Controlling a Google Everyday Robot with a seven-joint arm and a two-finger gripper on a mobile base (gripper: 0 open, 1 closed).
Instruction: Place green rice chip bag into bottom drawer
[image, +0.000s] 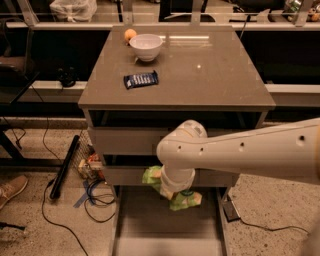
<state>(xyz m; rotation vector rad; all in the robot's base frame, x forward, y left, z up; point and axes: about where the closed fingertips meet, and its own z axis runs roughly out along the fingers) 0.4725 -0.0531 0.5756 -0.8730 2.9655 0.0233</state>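
The green rice chip bag (175, 195) is a crinkly light-green pouch held just above the back of the open bottom drawer (165, 232), in front of the cabinet's lower drawer face. My gripper (167, 189) hangs from the white arm that reaches in from the right, and it is shut on the bag; the wrist hides most of the fingers. The bottom drawer is pulled out toward the camera, its flat grey floor showing below the bag.
On the cabinet top (210, 80) lie a dark-blue wrapped bar (141, 79), a white bowl (146, 46) and an orange (130, 34). Two upper drawers stay closed. Cables, a black tube (65, 167) and clutter lie on the floor at left.
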